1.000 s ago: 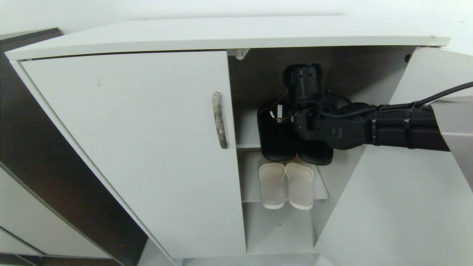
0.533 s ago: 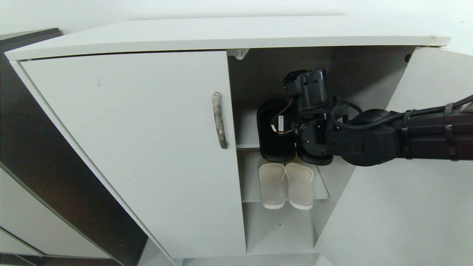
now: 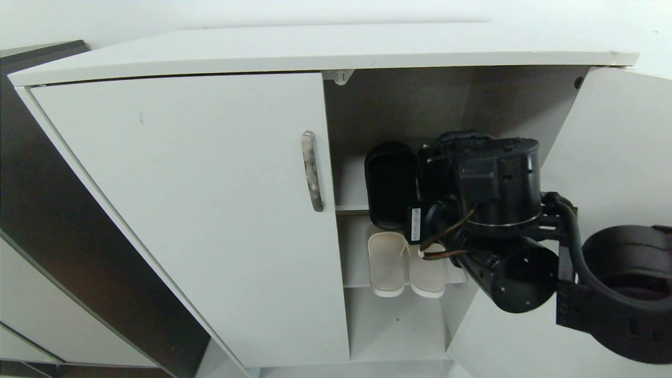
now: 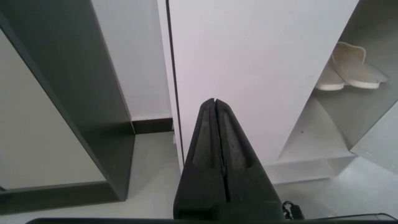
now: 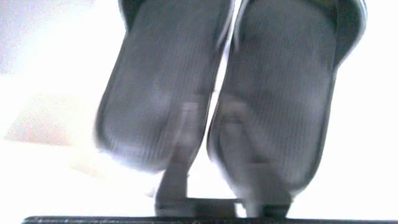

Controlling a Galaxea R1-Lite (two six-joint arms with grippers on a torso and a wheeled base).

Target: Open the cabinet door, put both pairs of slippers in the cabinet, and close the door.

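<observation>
The black slippers [image 3: 391, 184] lie side by side on the cabinet's upper shelf, with the white slippers [image 3: 388, 262] on the shelf below. My right arm's wrist [image 3: 499, 184] hangs in front of the open right half of the cabinet and covers the right black slipper. In the right wrist view the black slippers [image 5: 161, 93] loom close, soles up, and my right gripper [image 5: 214, 149] is nearly shut just short of them, holding nothing. My left gripper [image 4: 214, 102] is shut and empty, low beside the closed left door [image 4: 249, 62]; the white slippers [image 4: 351, 62] show past it.
The left door [image 3: 199, 199] is closed, its metal handle [image 3: 312, 170] at the inner edge. The right door [image 3: 604, 157] stands swung open beside my right arm. A dark panel [image 3: 47, 210] flanks the cabinet on the left. The bottom shelf [image 3: 394, 325] is bare.
My right arm has drawn back out of the upper shelf, toward the camera. The black slippers stay on the shelf. The white slippers have not moved.
</observation>
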